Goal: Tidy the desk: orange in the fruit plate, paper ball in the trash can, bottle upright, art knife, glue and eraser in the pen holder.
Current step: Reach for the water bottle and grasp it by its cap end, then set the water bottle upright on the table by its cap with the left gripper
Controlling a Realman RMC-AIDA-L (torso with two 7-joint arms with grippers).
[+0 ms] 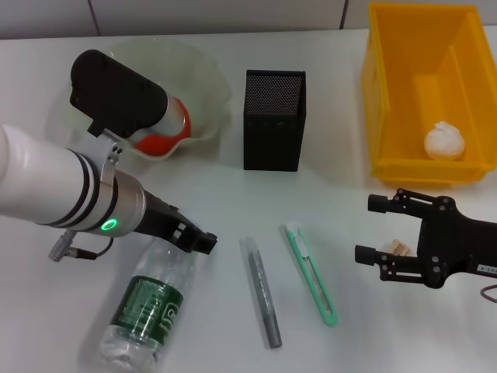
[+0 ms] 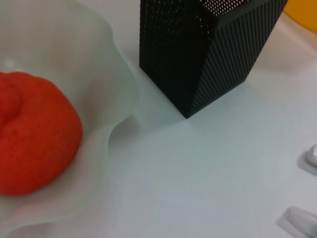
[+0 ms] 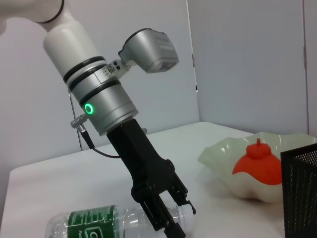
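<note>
The bottle (image 1: 147, 311) lies on its side on the desk (image 1: 217, 194) at the front left; it also shows in the right wrist view (image 3: 94, 223). My left gripper (image 1: 200, 242) is down at its neck, next to the white cap (image 3: 185, 213). The orange (image 1: 159, 140) sits in the fruit plate (image 1: 203, 78). The paper ball (image 1: 444, 140) lies in the trash can (image 1: 380, 116). The glue (image 1: 262, 291) and the art knife (image 1: 311, 272) lie side by side at the front middle. My right gripper (image 1: 374, 229) is open, low over the desk, with the eraser (image 1: 398, 249) below it.
The pen holder (image 1: 274, 120) stands upright at the back middle, between the fruit plate and the trash can. The left wrist view shows the orange (image 2: 34, 134), the fruit plate's rim (image 2: 114, 89) and the pen holder (image 2: 198, 49) close by.
</note>
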